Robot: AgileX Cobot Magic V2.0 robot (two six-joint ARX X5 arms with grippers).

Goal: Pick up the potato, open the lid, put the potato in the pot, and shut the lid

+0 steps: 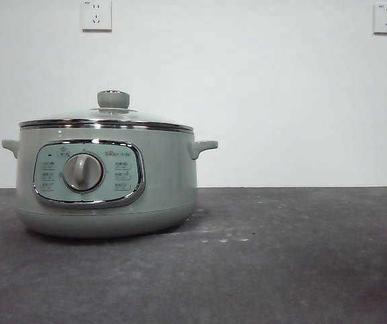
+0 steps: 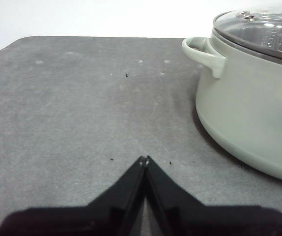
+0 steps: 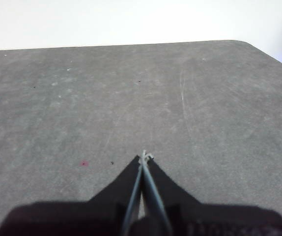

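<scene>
Pot (image 1: 106, 185): large, round, pale sage-green, with a smooth matte body that curves in toward its base. It stands upright on the bench, left of centre in the front view.
Pot handles: two small stubby loops, one on each side just under the rim (image 2: 203, 51).
Control panel (image 1: 89, 173): rounded oblong with a shiny chrome frame, facing the front camera, with a round silver dial (image 1: 83, 172) at its middle.
Lid (image 1: 107, 116): shallow glass dome with a chrome rim, seated closed on the pot. A round pale green knob (image 1: 113, 99) with a metallic top rises from its centre.
Potato: not visible in any view; whether it lies inside the pot cannot be told.
Bench (image 1: 294, 263): dark grey, matte, faintly scuffed and speckled, with rounded corners.
Left tool (image 2: 145, 159): two black jaws pressed together to a point, holding nothing, over bare bench near the pot's side.
Right tool (image 3: 144, 157): black jaws closed tip to tip, holding nothing, over open bench.
Wall: plain white, with two white sockets (image 1: 96, 15) high up.
</scene>
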